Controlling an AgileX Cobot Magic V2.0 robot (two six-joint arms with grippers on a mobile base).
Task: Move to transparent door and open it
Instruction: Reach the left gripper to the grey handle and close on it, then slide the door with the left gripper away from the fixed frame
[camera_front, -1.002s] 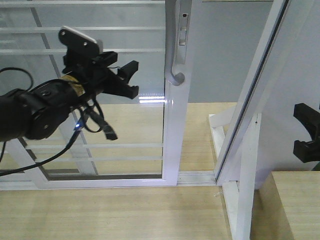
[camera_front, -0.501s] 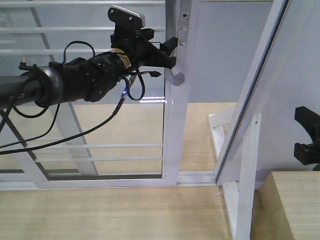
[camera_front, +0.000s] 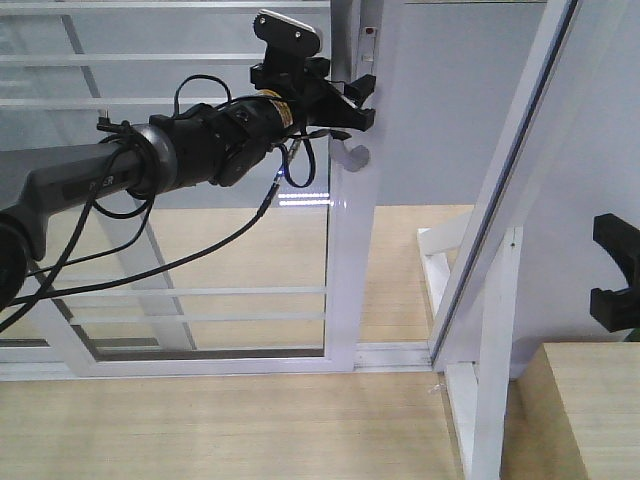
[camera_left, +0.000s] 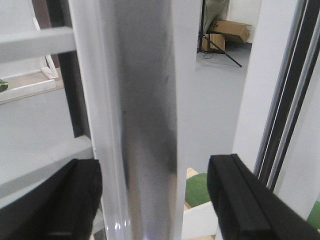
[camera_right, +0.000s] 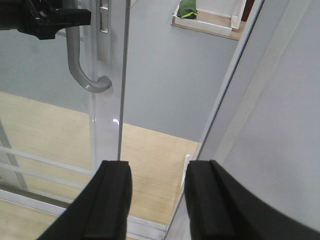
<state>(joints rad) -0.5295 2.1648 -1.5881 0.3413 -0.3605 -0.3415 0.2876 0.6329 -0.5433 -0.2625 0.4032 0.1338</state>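
**Front view:** The left gripper (camera_front: 358, 102) is at the upper handle (camera_front: 350, 150) of the door (camera_front: 350, 260), jaws spread wide to either side of it. The handle runs vertically, with its hook at the bottom. The right gripper (camera_front: 603, 264) hangs well apart to the right, also spread.

**Left wrist view:** The fingers (camera_left: 60, 200) flank a pale upright bar without touching it. Whether it is the handle or the stile cannot be told.

**Right wrist view:** The handle lies ahead and to the left of the right gripper. The left arm is far nearer, so the closing grasp looks to be its job.
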